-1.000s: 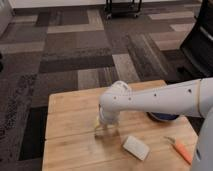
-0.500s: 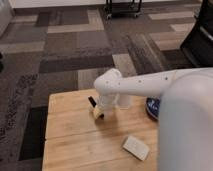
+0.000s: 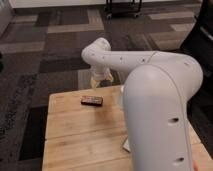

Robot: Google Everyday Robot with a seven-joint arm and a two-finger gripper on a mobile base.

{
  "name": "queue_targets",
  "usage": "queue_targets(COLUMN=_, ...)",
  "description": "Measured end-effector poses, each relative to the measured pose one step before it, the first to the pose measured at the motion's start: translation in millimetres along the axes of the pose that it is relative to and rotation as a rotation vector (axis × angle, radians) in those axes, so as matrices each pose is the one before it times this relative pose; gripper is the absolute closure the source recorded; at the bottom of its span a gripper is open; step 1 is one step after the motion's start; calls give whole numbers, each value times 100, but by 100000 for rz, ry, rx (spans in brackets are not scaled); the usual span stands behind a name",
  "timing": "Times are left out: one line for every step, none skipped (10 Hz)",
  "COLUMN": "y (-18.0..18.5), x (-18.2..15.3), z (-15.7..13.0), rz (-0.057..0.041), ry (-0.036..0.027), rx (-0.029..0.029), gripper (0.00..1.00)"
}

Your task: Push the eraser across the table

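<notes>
The eraser (image 3: 92,100) is a small dark block lying flat on the light wooden table (image 3: 75,135), near its far edge at left of centre. My white arm fills the right of the camera view and reaches away from the camera. The gripper (image 3: 98,80) hangs high above the far part of the table, a short way beyond the eraser and slightly to its right, not touching it.
A corner of a flat white pad (image 3: 126,145) shows on the table, mostly hidden behind my arm. Patterned grey carpet (image 3: 45,55) surrounds the table. A dark wheeled cart (image 3: 122,7) stands far back.
The gripper has travelled toward the table's far edge and now hangs high over the table, short of it. The eraser now lies uncovered on the table. My arm fills more of the view and hides most of the pad.
</notes>
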State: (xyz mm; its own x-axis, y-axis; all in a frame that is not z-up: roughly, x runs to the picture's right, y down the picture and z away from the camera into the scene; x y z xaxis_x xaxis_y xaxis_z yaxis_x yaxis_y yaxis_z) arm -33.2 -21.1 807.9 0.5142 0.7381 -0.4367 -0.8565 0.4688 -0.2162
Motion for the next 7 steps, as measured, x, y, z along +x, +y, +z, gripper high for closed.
queue_targets(y=1484, x=930, z=-85, rz=-1137, ry=-542, rx=-3220, gripper=35)
queue_targets(y=2089, x=1394, z=382, rz=-629, ry=-167, rx=-4774, gripper=35)
queue_targets(y=530, x=473, z=323, rz=1044, ry=184, rx=-1315, gripper=35)
queue_targets(y=269, x=524, z=402, rz=2968, ry=121, rx=-1184, gripper=35)
queue_targets(y=258, x=440, z=352, rz=6562, ry=-116, rx=-1309, gripper=35)
queue_targets(y=359, x=80, z=149, rz=2519, ry=-62, rx=-745, gripper=35)
queue_targets(y=-35, x=3, z=-3, rz=77, ry=-40, rx=38, gripper=35)
